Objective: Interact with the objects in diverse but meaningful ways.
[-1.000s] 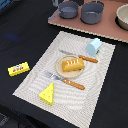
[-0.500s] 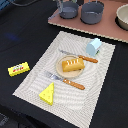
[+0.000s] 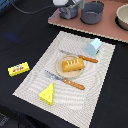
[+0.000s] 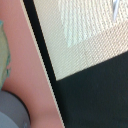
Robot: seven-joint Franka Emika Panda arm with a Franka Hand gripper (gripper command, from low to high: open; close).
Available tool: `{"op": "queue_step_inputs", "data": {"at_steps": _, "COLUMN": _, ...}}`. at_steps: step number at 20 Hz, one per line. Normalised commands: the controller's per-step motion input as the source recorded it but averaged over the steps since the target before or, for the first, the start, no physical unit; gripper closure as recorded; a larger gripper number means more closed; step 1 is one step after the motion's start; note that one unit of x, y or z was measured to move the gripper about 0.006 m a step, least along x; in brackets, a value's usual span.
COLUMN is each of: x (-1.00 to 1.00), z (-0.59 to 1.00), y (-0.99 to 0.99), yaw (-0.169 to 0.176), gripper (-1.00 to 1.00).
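Loaf [image 3: 73,64] sat hemmed between a knife and a fork [image 3: 80,56] [image 3: 65,80]; carton [image 3: 93,47] stood near; cheese [image 3: 47,93] and box [image 3: 18,69] lay clear.

Arm [image 3: 70,2]: one, pale casing, partly visible at the exterior view's top edge, above the desk's far edge. Gripper: fingers seen in the exterior view; state open.

A play-kitchen table setup: toy bread loaf [image 3: 73,64] on placemat [image 3: 35,80].
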Motion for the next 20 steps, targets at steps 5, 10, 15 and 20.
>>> {"op": "queue_step_inputs", "data": {"at_steps": 5, "x": 0.91, "z": 0.0, "y": -0.08, "yaw": -0.024, "gripper": -1.0}}
{"op": "queue_step_inputs", "data": {"at_steps": 10, "x": 0.88, "z": 0.0, "y": -0.05, "yaw": -0.049, "gripper": -1.0}}
{"op": "queue_step_inputs", "data": {"at_steps": 15, "x": 0.81, "z": 0.0, "y": 0.0, "yaw": -0.068, "gripper": -1.0}}
{"op": "queue_step_inputs", "data": {"at_steps": 20, "x": 0.55, "z": -0.05, "y": 0.0, "yaw": -0.055, "gripper": -1.0}}
